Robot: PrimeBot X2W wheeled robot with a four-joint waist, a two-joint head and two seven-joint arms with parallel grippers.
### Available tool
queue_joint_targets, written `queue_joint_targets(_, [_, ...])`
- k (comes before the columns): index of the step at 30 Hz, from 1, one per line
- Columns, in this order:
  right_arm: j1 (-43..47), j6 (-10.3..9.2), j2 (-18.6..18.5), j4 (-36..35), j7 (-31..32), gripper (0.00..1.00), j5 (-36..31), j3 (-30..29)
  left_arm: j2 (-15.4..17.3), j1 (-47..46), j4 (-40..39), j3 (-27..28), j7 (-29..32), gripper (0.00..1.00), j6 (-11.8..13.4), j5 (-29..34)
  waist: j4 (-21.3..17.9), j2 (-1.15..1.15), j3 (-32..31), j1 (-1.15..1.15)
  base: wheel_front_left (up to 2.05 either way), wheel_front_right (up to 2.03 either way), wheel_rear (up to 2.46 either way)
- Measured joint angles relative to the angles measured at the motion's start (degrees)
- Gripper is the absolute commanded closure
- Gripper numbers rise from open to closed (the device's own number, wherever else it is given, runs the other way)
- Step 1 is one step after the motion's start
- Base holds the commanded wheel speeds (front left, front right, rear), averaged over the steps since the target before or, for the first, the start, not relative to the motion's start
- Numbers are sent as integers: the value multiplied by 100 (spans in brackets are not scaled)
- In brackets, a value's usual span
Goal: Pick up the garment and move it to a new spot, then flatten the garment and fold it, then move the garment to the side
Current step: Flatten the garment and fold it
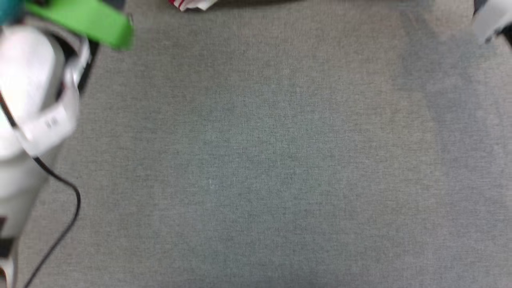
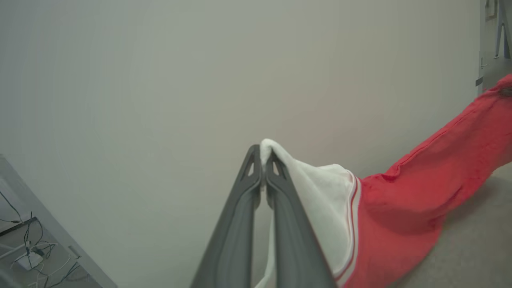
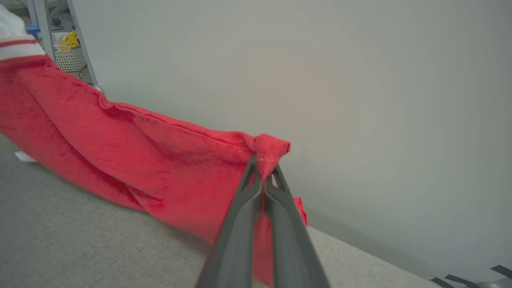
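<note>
Noting one container: a white perforated basket (image 3: 71, 60) well beyond the worktop (image 3: 80, 236), off its surface, with something yellow (image 3: 73, 39) sticking up out of it; too small to name.

Gripping the garment (image 2: 416, 192) with the left gripper (image 2: 263, 160): long dark fingers pressed together at the tips, pinching the edge of a white sleeve well above the worktop (image 2: 472, 248). Red-and-white striped trim just past the fingers, red body stretching away over the worktop.

Gripping likewise with the right gripper (image 3: 263, 166): tips closed on a bunched red corner of the garment (image 3: 120, 152), a tuft of cloth poking out just beyond the tips, more red cloth hanging down behind the fingers towards the worktop.

Lifted at both pinched ends, sagging between them, with the lower edge down at the worktop surface; cannot tell whether touching or just above.

Seen from the head: a small scrap of red-and-white garment (image 1: 191, 4) at the worktop's (image 1: 256, 160) far edge, a pale forearm (image 1: 28, 100) with a black cable (image 1: 64, 196) over its left edge, and a blurred green object (image 1: 88, 20) over its far-left corner.
</note>
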Motion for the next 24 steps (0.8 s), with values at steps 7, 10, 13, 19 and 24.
queue_joint_targets(7, [1642,0,-333,-504,-33,100,405,-87,-11,1962,-439,145,-51,100,370,-478,75,0,-617,0,0,0,0])
queue_joint_targets(10, [2368,0,-422,-676,-33,100,469,-147,-62,2773,-605,236,-51,100,391,-546,118,0,-880,0,0,0,0])
queue_joint_targets(13, [2987,0,-537,-846,-31,100,541,-252,-96,3601,-740,371,-51,100,452,-575,154,0,-1137,0,0,0,0])
queue_joint_targets(19, [4207,0,-687,-1182,103,100,603,-465,-132,5187,-886,534,-51,100,468,-622,196,0,-1630,0,0,0,0])
queue_joint_targets(24, [5286,0,-711,-1451,232,100,622,-844,-238,6028,-839,485,-51,100,407,-659,234,0,-2014,-1,0,0,0])
